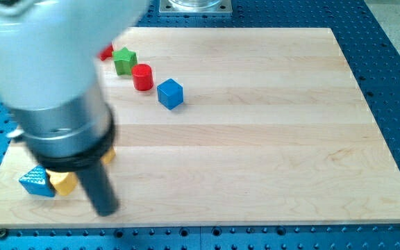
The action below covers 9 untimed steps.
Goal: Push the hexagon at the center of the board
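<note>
Down near the view's bottom left sits my tip (pixel 106 210), the end of a dark rod with nothing to open or shut, so it holds nothing and can only push. Just to the view's left of my tip lies a yellow block (pixel 64 182), close by but maybe not quite touching, though my rod blurs the spot. This yellow block may be the hexagon I am meant to push, but I see only part of it, so I cannot be sure of its shape. Beside it, further to the view's left, is a blue block (pixel 35 182) that looks like a triangle. A bit of another yellow block (pixel 108 155) peeks out above my tip, mostly hidden behind my big grey arm (pixel 54 76).

The middle of the wooden board (pixel 269 139) lies up and to the view's right of my tip. The yellow block is on the wrong side of me for that, I think, so I would need to get round to its far left first, then push it rightward and up.

Well away, toward the view's top, sit a blue cube (pixel 170 94), a red round block (pixel 142 76), a green star block (pixel 124 60) and a scrap of another red block (pixel 107 52), half hidden by my arm
</note>
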Motion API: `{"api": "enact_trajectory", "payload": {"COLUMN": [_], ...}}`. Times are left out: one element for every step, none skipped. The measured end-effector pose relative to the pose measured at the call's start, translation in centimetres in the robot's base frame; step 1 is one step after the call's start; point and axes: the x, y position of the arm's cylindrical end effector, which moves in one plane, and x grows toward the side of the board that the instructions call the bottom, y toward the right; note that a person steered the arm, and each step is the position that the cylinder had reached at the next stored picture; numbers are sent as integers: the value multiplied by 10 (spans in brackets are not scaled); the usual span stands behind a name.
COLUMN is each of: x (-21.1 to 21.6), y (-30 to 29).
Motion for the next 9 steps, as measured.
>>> {"api": "enact_trajectory", "payload": {"x": [-44,-81,-89,-75,-74,-104,-120,-115,-105], "y": [-23,-32,25,32,-9,45,104,131,87]}}
